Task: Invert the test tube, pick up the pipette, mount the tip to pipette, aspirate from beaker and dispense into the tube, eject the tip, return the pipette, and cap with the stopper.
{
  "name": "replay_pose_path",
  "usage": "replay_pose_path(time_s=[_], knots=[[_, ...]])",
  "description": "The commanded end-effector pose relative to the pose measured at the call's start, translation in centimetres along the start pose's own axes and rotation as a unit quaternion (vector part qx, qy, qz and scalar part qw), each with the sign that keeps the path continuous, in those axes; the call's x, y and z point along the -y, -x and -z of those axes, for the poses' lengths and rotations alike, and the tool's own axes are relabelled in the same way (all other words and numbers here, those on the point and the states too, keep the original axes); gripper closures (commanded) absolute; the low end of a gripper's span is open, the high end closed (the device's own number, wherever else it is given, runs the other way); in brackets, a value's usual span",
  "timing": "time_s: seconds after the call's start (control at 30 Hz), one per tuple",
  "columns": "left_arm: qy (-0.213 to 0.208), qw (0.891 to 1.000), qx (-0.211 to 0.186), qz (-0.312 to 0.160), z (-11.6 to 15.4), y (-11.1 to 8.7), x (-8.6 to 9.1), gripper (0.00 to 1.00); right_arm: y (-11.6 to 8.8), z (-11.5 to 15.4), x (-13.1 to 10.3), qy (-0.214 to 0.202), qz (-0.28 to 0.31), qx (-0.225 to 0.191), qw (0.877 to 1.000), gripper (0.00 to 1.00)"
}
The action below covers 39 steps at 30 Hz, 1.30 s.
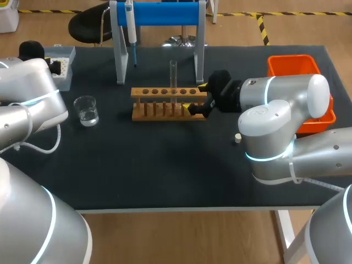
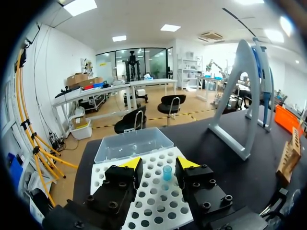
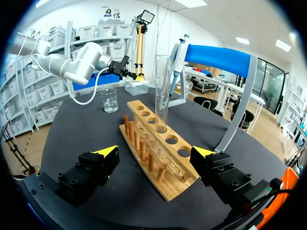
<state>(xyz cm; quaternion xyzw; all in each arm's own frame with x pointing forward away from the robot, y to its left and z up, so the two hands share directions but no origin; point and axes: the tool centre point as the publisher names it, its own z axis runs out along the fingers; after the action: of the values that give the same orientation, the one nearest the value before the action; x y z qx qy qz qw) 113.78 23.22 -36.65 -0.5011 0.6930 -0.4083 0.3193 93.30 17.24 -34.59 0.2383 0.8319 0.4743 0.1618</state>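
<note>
**Desk:** What are you seeing on the right side?

**Me:** My right pincer [image 3: 156, 152] is sitting with its fingers apart, one on each side of the rack's [image 1: 165, 104] end and gripping nothing. The tube [image 3: 162, 91] is standing upright in the rack, in the third hole from that end.

**Desk:** And the left?

**Me:** The left pincer [image 2: 159, 164] is hanging over the tip box [image 2: 153, 206] at the tabletop's [image 1: 165, 176] far left corner. Its fingers are apart too, and a single blue tip [image 2: 167, 172] is showing between them, sitting in the box. I'm not seeing either finger touching it.

**Desk:** Where's the pipette?

**Me:** The pipette [image 1: 131, 27] is hanging on the blue stand [image 1: 159, 14] behind the rack, nozzle pointing down.

**Desk:** Beaker, stopper?

**Me:** The beaker [image 1: 86, 110] is standing left of the rack, well apart from it, with a little clear liquid in it. The stopper [image 1: 237, 138] is lying on the tabletop beside my right arm. An orange bin [image 1: 297, 69] is sitting at the right edge, partly behind that arm.
</note>
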Motion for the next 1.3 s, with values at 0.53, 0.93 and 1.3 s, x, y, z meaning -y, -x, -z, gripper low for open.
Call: replay_pose_path(time_s=[0.53,0.93,1.3], knots=[[0.005,1.0,-0.002,-0.004,0.0,0.0,0.13,0.65,0.01,0.08,0.03,0.0,0.0,-0.001,1.0,0.0],[0.006,1.0,-0.003,-0.003,0.04,-0.2,-0.07,0.71,0.01,0.08,0.03,0.0,0.0,-0.001,1.0,0.0],[0.008,1.0,-0.004,-0.004,0.08,-0.23,-0.15,0.76,0.01,0.08,0.03,0.0,0.0,-0.001,1.0,0.0]])
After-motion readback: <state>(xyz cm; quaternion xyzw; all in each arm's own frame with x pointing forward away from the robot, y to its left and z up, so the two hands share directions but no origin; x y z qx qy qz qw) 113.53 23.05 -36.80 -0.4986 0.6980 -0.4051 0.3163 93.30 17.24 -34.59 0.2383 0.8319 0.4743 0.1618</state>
